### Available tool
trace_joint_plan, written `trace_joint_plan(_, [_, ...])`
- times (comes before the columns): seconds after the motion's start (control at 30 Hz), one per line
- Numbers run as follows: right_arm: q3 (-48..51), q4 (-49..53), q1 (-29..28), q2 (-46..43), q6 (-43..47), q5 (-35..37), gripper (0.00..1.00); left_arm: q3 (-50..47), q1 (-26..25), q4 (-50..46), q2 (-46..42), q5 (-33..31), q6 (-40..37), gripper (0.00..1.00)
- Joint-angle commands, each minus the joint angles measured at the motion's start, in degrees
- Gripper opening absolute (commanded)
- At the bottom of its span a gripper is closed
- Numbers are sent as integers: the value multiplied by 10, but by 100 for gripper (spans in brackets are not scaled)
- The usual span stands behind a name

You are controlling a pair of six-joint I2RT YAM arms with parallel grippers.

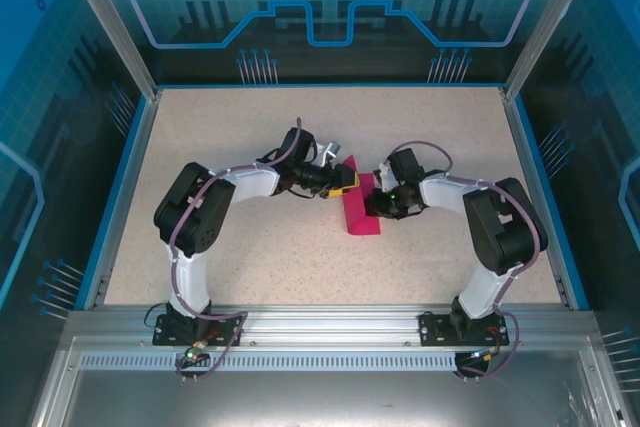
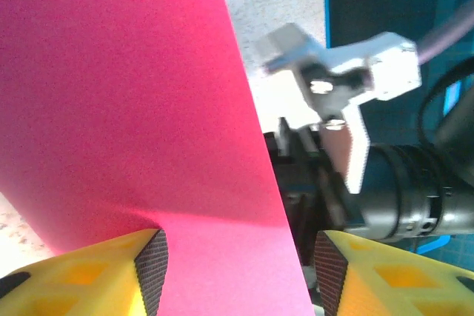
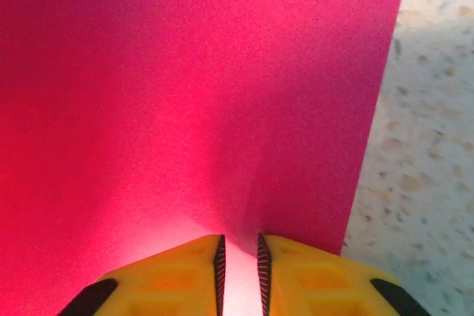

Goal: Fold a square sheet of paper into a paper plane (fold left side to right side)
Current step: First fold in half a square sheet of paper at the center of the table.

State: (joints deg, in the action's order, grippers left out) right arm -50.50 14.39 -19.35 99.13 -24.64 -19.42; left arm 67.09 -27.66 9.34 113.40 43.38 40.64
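Hardly clear whether right claw (image 3: pixel 240 260) grips pink sheet (image 3: pixel 185 94).

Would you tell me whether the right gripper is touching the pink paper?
Cannot tell. In the right wrist view the pink paper runs between the jaws of the right gripper, yet a slim gap shows, so contact isn't plain.
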Motion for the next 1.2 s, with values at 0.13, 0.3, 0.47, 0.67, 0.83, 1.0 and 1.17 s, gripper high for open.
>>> trace_joint_plan(0.13, [30,-27,54,-95,-11,-54,40,21,-4,1,29,8,9,52])
trace_joint_plan(0.3, [43,-78,65,-120,-38,-135,51,32,-5,-16,34,7,0,49])
trace_joint_plan(0.47, [32,-118,65,-94,-68,-173,53,34,-7,-27,36,7,-7,47])
trace_joint_plan(0.67, [4,-120,63,-35,-79,-193,51,33,-8,-31,34,5,-11,46])
trace_joint_plan(0.83, [-17,-118,61,-4,-81,-201,40,30,-10,-32,34,5,-12,45])
trace_joint_plan(1.0, [-16,-104,62,3,-74,-195,9,28,-10,-47,21,-3,-22,46])
trace_joint_plan(1.17, [-11,-63,65,-2,-52,-156,0,8,-6,-71,-16,-34,-32,50])
